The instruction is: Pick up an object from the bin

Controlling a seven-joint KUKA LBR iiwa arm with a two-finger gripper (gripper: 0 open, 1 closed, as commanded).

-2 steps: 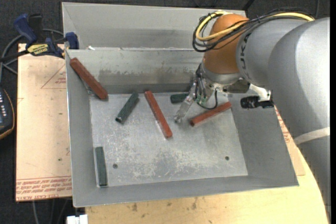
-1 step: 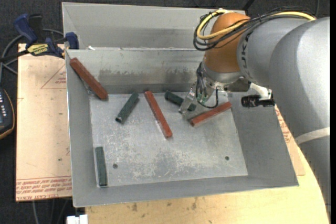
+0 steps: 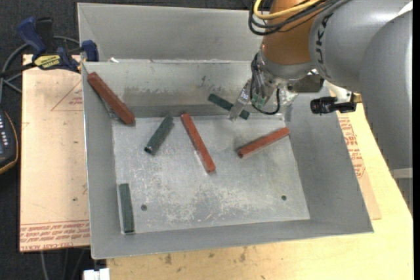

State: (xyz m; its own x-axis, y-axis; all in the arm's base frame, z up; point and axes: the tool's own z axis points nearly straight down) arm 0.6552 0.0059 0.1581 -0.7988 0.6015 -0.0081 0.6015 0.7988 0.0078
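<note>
Gripper low at foot of grey metal bin's back wall, right of wall's middle. Sits over right end of short dark green rectangular bar. Bar lies flat close against wall foot; judged awkward, since wall crowds approach. Spread or pinching: cannot tell, wrist hides it. Red-brown flat stick lies further out from wall. Longer red-brown stick lies out from wall's middle, apart.

Grey bin, red-brown sticks (three), dark green sticks
</note>
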